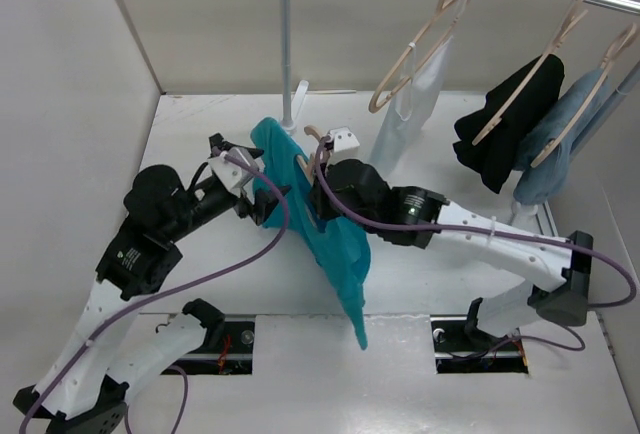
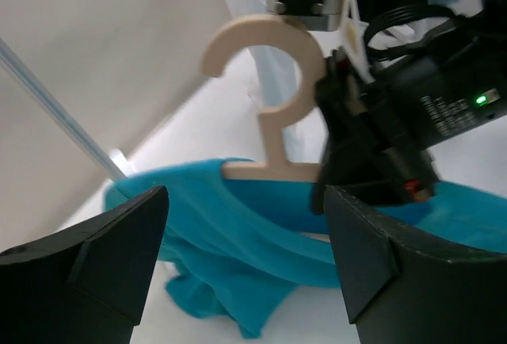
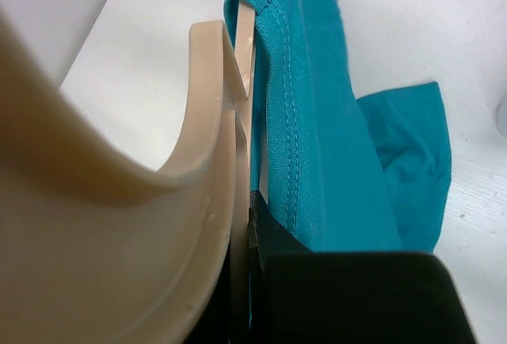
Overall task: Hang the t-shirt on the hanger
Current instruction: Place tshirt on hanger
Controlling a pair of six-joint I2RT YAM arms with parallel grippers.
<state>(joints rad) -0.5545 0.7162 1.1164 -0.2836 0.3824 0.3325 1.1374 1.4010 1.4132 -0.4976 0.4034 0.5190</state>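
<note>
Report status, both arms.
Left pincer open, facing t-shirt. Right pincer shut on hanger. Hanger inside t-shirt collar, hook out. Nothing seen blocking.

A pole (image 1: 286, 44) stands close behind the t-shirt (image 1: 328, 242).

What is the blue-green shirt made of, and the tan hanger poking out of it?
The t-shirt looks like soft knit cloth, maybe cotton: it droops in folds and shows stitched seams. The hanger looks like smooth, matte pale wood or wood-coloured plastic: stiff, no clear grain, so unsure.
</note>
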